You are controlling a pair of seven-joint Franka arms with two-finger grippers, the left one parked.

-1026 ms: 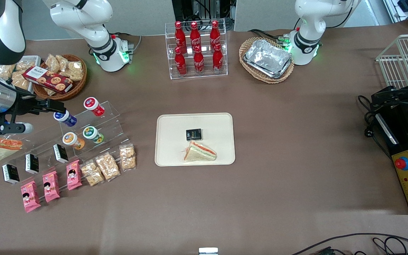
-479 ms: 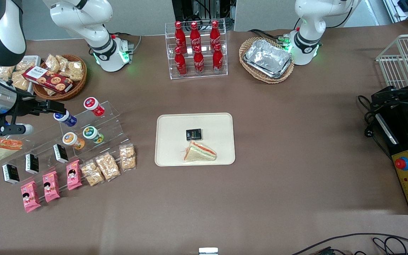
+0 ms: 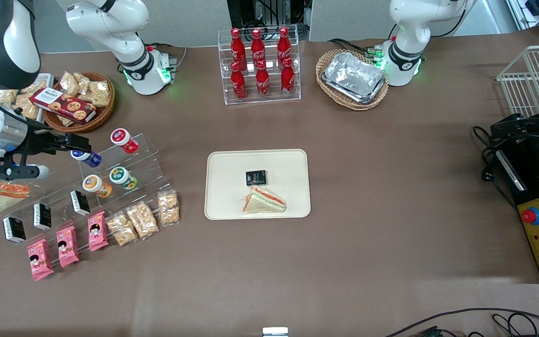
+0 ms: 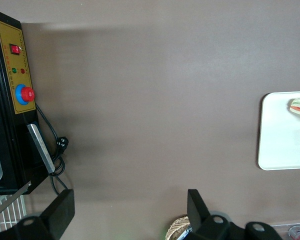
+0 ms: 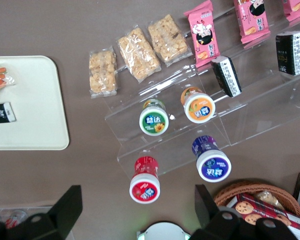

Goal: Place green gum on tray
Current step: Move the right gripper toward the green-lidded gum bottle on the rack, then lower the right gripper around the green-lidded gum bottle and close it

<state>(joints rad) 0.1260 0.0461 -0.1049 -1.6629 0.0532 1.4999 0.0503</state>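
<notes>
Slight shift toward tray [image 3: 257,184] since earlier; gripper [image 3: 76,140] jaws apart, hovering above rack, green gum [image 3: 122,177] just nearer camera.

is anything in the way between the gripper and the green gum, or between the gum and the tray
Nothing visible blocks either path. The gripper, open, hovers above the blue-lidded canister on the clear acrylic stand; the green gum sits one step nearer the front camera, beside the orange-lidded canister. Bare tablecloth lies between the stand and the tray.
</notes>
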